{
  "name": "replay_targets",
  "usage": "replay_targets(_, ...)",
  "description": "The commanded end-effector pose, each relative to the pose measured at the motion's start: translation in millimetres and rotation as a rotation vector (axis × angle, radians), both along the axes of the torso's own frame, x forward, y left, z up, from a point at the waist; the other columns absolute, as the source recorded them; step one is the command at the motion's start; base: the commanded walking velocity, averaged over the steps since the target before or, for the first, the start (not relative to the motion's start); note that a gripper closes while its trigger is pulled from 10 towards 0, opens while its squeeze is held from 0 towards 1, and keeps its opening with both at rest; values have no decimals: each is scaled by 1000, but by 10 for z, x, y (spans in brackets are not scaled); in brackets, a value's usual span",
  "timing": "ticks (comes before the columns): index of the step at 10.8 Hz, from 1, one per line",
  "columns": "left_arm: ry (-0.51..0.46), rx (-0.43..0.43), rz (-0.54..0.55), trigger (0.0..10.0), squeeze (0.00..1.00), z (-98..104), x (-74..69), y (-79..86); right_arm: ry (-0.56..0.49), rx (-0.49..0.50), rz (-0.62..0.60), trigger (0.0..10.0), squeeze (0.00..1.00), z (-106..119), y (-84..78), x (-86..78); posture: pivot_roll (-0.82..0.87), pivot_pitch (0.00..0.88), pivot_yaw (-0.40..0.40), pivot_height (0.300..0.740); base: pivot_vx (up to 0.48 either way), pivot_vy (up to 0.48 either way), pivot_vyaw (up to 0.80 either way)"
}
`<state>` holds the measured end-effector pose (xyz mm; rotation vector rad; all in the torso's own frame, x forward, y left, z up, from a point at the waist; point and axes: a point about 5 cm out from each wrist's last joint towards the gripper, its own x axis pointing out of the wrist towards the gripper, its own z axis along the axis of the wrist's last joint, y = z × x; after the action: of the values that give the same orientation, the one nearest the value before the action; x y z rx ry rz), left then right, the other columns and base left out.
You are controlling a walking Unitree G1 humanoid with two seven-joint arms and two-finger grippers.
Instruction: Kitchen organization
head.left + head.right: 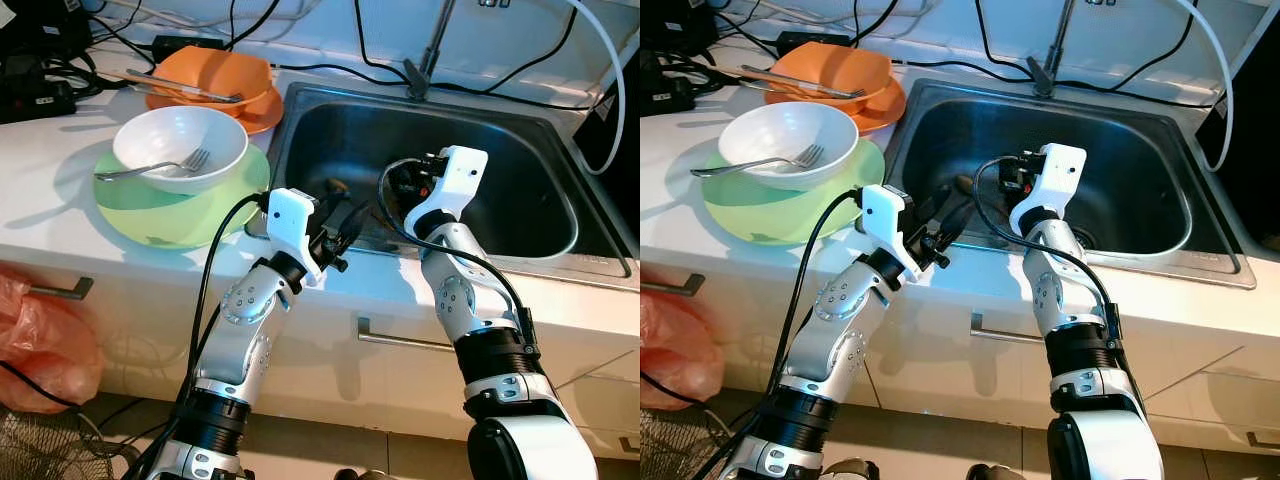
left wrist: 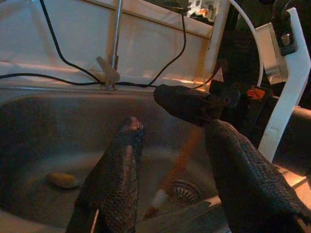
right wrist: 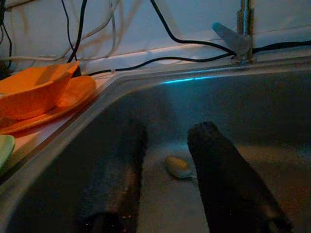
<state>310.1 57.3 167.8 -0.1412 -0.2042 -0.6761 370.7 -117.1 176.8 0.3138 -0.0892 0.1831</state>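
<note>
Left gripper (image 1: pixel 345 232) parted, empty, at sink (image 1: pixel 560 245) front rim; right gripper (image 3: pixel 167 194) parted, empty, inside basin; spoon lies beyond on sink floor; fingers are best lowered astride it before closing.

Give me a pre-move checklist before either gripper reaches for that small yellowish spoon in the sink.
1. Right gripper open: ok, its fingers are spread.
2. Right gripper lined up on the spoon: ok, spoon lies between the fingers, ahead of them.
3. Left gripper open: ok.
4. Arms apart: cannot tell, the right arm sits near the left fingers.
5. Sink basin around the spoon free: ok.
6. White bowl and fork on green plate away from arms: ok.
</note>
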Motion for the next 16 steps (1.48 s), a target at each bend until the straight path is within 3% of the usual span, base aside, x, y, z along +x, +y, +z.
replay_targets(1,-2,18,1,10000,0,-18,-3,-21,-16,-5,-35,10000,698,32,-64,6,127,84,-100,740,0,0,0)
replay_targets(2,-6,18,12,10000,0,-8,8,-12,-35,7,-63,10000,0,65,-95,10,129,84,-99,740,0,0,0)
replay_targets(6,-56,-1,103,10000,0,82,70,68,-188,185,-70,10000,0,357,-143,-13,125,83,-96,740,0,0,0)
replay_targets(8,-183,29,224,10000,0,289,130,164,-149,369,83,10000,0,333,-16,-34,126,83,-97,740,0,0,0)
replay_targets(10,-326,-12,353,10000,0,607,154,315,-124,401,267,10000,0,238,173,-124,129,83,-98,740,0,0,0)
replay_targets(11,-368,-18,396,10000,0,699,155,380,-107,415,272,10000,0,191,192,-136,129,83,-97,740,0,0,0)
replay_targets(12,-436,-47,483,10000,0,861,132,554,-79,433,312,10000,0,116,235,-165,131,82,-96,740,0,0,0)
replay_targets(14,-493,-119,550,10000,0,1028,23,895,-48,435,318,10000,0,37,223,-165,139,76,-97,740,0,0,0)
replay_targets(16,-514,-121,624,10000,0,1050,-125,1248,-26,443,316,10000,0,-24,208,-171,154,72,-99,740,0,0,0)
